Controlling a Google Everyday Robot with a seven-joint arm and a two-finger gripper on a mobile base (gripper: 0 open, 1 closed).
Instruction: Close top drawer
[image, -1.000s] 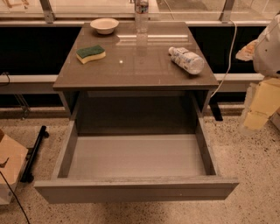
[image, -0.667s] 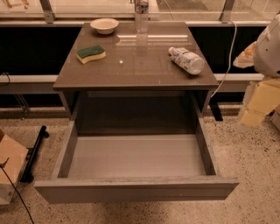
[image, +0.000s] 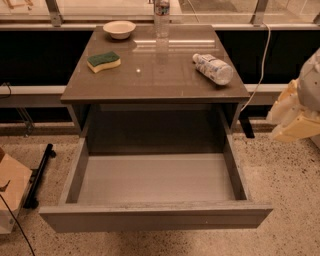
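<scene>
The top drawer (image: 155, 217) is pulled fully out from under the brown tabletop (image: 155, 70). Its wide plain grey front faces the camera and its smooth grey interior (image: 157, 177) is empty. My gripper (image: 295, 117) shows as cream and white parts at the right edge of the camera view. It hangs to the right of the table, level with the drawer's back corner and apart from the drawer.
On the tabletop lie a green-and-yellow sponge (image: 104, 61), a white bowl (image: 119, 29), an upright clear bottle (image: 161, 12) and a bottle lying on its side (image: 214, 68). A cardboard box (image: 11, 192) and a black bar (image: 39, 175) sit on the floor at left. A cable (image: 259, 65) hangs at right.
The arm parts at the right edge have shifted slightly down. The drawer and the things on the table have not moved.
</scene>
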